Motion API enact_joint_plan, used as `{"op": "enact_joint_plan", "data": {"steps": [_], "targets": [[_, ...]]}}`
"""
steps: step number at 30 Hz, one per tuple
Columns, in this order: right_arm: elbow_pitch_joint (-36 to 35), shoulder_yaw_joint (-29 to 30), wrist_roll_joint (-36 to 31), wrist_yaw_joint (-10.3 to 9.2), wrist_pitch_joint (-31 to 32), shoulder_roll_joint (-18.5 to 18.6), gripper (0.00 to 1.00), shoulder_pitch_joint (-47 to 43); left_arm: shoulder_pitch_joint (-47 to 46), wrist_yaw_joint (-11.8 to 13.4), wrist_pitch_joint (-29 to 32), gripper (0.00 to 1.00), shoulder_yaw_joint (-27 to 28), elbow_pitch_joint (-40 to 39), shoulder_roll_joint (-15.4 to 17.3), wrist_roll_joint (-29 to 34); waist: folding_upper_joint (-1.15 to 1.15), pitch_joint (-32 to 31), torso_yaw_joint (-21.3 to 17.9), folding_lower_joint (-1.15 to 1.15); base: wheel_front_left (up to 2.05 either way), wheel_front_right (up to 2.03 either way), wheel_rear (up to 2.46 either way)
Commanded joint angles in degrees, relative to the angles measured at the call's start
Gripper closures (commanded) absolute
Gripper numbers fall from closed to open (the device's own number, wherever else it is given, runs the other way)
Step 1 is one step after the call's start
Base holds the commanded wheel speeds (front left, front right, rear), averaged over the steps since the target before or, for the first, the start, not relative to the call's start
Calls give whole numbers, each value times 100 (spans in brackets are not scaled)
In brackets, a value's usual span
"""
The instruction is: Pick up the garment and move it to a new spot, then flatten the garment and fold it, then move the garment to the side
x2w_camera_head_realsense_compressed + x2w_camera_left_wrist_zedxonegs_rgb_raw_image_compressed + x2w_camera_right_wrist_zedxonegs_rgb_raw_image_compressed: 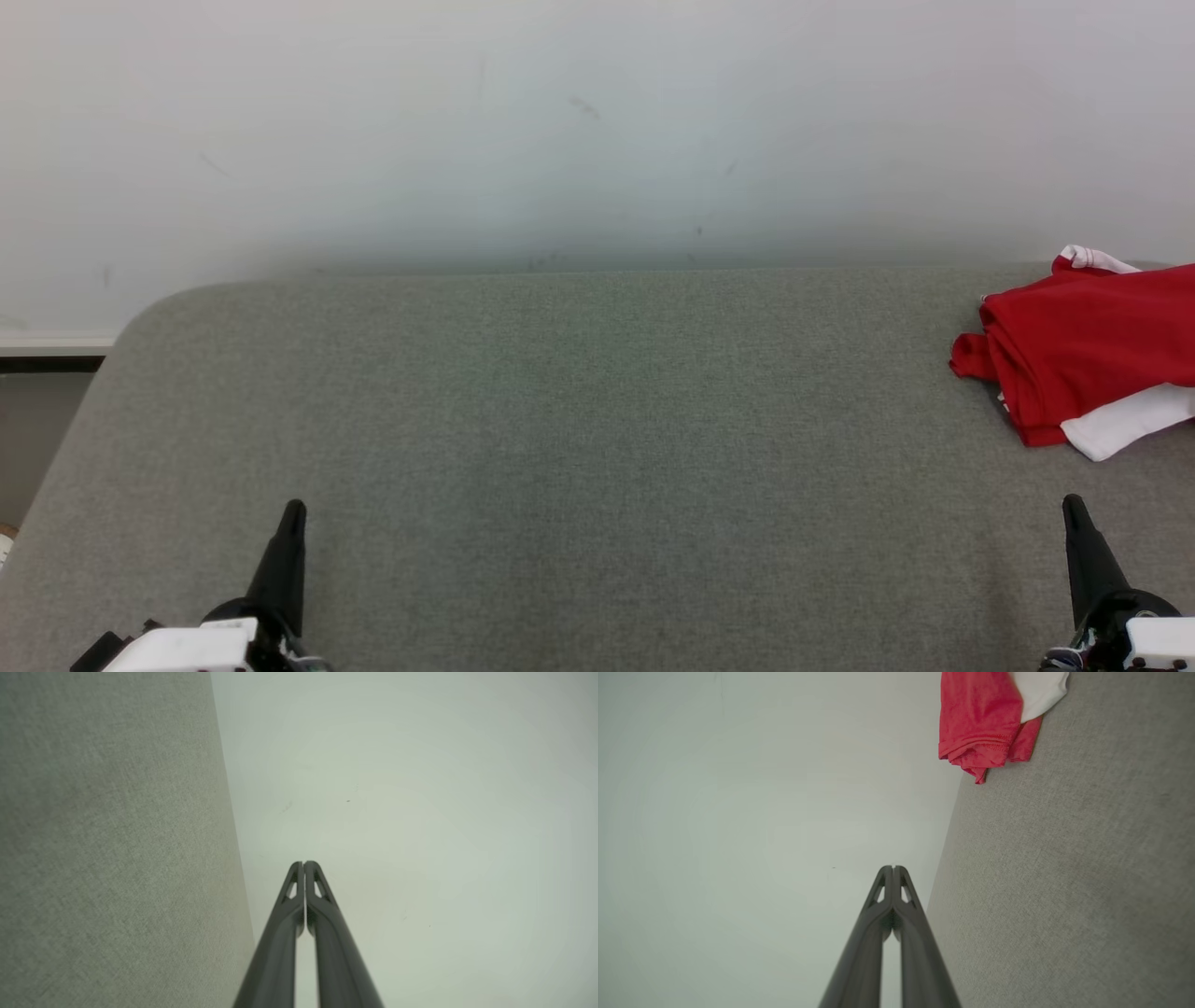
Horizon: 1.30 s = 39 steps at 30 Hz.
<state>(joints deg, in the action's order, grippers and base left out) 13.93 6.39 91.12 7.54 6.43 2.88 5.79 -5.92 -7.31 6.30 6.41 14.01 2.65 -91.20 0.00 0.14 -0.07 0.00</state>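
Observation:
The garment (pixel 1083 359) is red with white parts and lies folded in a bundle at the far right of the grey padded table (pixel 579 420), running past the view's right edge. In the right wrist view the garment (pixel 980 723) shows at the top, ahead of the fingers. My left gripper (pixel 293 509) rests at the lower left, shut and empty. My right gripper (pixel 1072 504) rests at the lower right, shut and empty, a little short of the garment. The wrist views show the left gripper (pixel 304 863) and the right gripper (pixel 893 868) with fingertips pressed together.
A pale wall (pixel 560 131) rises right behind the table's far edge. The table's rounded far-left corner (pixel 159 308) drops off to a darker gap (pixel 37 420) at the left.

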Motion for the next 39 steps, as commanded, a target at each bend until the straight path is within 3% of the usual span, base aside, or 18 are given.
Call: {"op": "enact_joint_plan", "data": {"steps": [1,39], "targets": [[16,32,98,-10,12,0,100,73,-50,-32,30,100,21,9,41,-92,0,1,2,0,0,0,0],[20,33,131,-11,34,2,100,76,-54,-28,44,100,22,10,40,-157,0,4,7,0,0,0,0]]}}
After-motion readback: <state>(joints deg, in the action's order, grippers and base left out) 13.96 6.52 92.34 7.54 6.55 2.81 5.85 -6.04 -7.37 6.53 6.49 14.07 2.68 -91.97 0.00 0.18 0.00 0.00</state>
